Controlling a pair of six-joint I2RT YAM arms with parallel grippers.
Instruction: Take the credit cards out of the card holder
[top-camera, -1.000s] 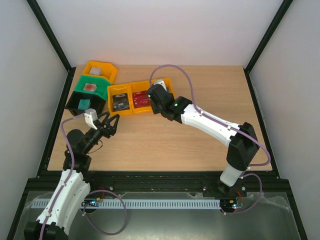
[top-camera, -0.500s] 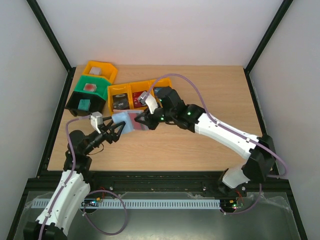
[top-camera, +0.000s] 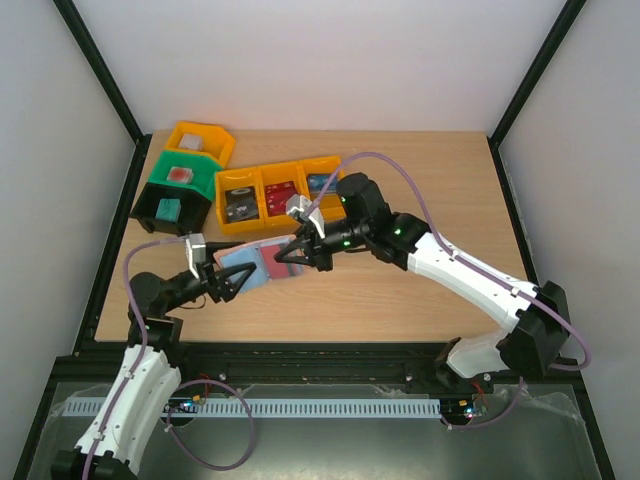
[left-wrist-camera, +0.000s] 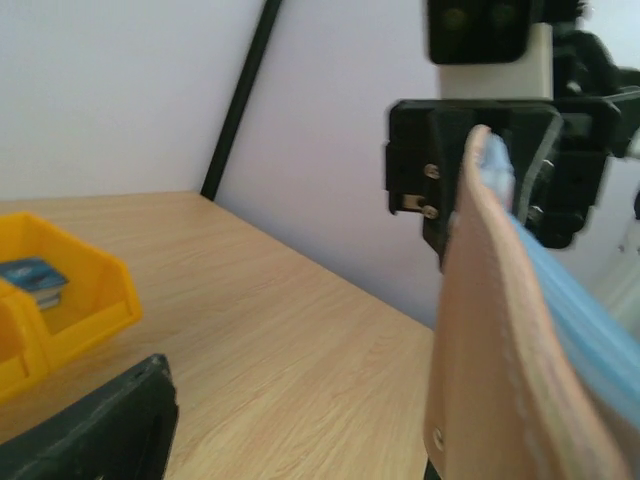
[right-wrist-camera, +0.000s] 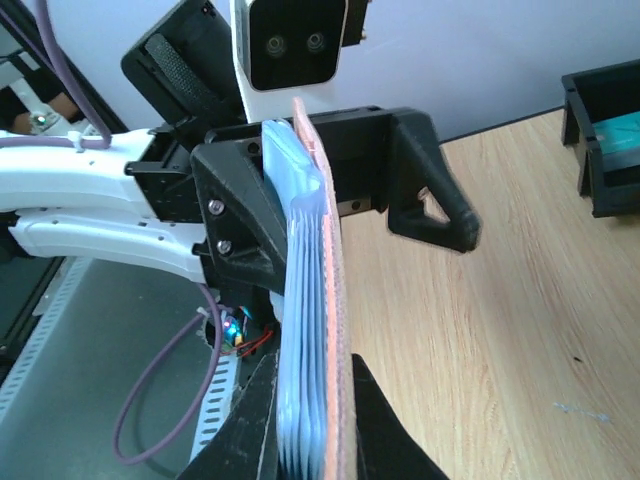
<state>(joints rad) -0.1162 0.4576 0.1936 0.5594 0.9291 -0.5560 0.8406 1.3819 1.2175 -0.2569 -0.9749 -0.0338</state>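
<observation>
None of the cards looks drawn yet: your right pincer (top-camera: 287, 255) clamps the tan-brown, blue-lined folding card holder (top-camera: 250, 263) above the wooden bench (top-camera: 400, 300); your left pincer (top-camera: 234, 281) gapes at its opposite end.

Blurred card holder (left-wrist-camera: 492, 335), lower end past the picture's edge

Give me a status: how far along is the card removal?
Done: the right gripper is shut on the card holder, holding it on edge over the table. In hand: the left gripper is open with its jaws either side of the holder's free end. Left: closing on a card and pulling it out; none appears out of the holder yet.
</observation>
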